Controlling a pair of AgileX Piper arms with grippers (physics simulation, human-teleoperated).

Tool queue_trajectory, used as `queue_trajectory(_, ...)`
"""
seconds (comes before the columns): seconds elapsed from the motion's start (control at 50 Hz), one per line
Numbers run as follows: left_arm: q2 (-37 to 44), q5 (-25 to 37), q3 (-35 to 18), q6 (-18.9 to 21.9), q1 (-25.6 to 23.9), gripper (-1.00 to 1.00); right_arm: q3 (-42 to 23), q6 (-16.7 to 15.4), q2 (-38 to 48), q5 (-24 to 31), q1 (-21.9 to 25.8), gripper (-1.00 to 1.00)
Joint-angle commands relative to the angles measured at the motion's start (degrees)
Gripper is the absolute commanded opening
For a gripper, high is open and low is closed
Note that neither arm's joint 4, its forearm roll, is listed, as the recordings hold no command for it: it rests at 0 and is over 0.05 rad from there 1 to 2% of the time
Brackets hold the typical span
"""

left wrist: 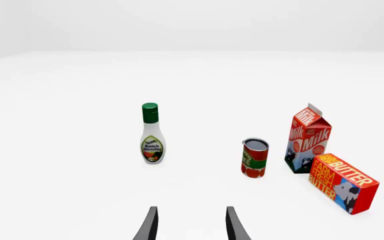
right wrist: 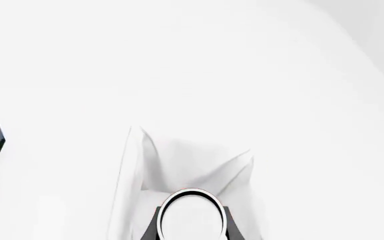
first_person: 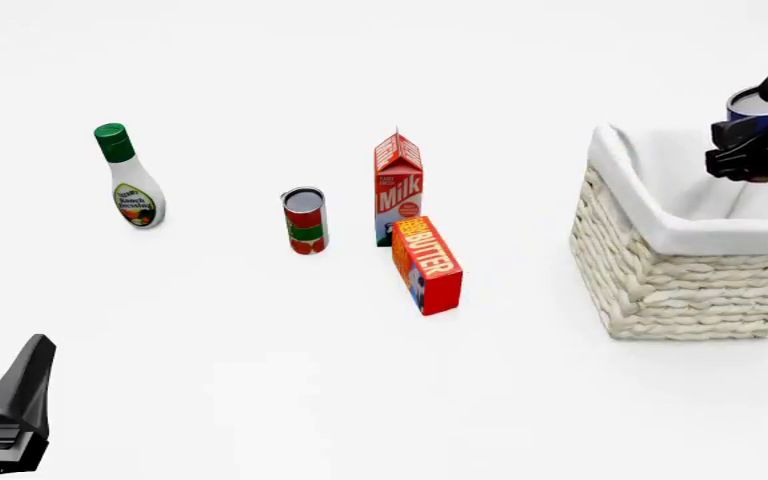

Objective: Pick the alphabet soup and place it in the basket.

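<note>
The alphabet soup can, with a silver-white top and a blue side, is held in my right gripper above the far right part of the basket. The basket is cream wicker with a white cloth lining. In the right wrist view the can's round top sits between the two fingers, over the white lining. My left gripper is open and empty, low at the near left, well apart from everything.
A ranch dressing bottle stands at the far left. A can with a red and green label, a milk carton and a butter box stand in the middle, left of the basket.
</note>
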Motion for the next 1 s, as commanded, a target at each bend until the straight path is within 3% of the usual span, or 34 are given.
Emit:
queue_trajectory(0.02,0.0,0.0,0.0,0.0,0.0,1.00,-0.2,-0.7,2.1,-0.1,-1.1,-1.00)
queue_trajectory(0.38,0.0,0.0,0.0,0.0,0.0,1.00,0.5,-3.7,5.9,-1.2,-2.5,-1.00)
queue_trajectory(1.0,0.0,0.0,0.0,0.0,0.0,1.00,-5.3,-7.1,13.9,-0.9,-3.9,-1.00)
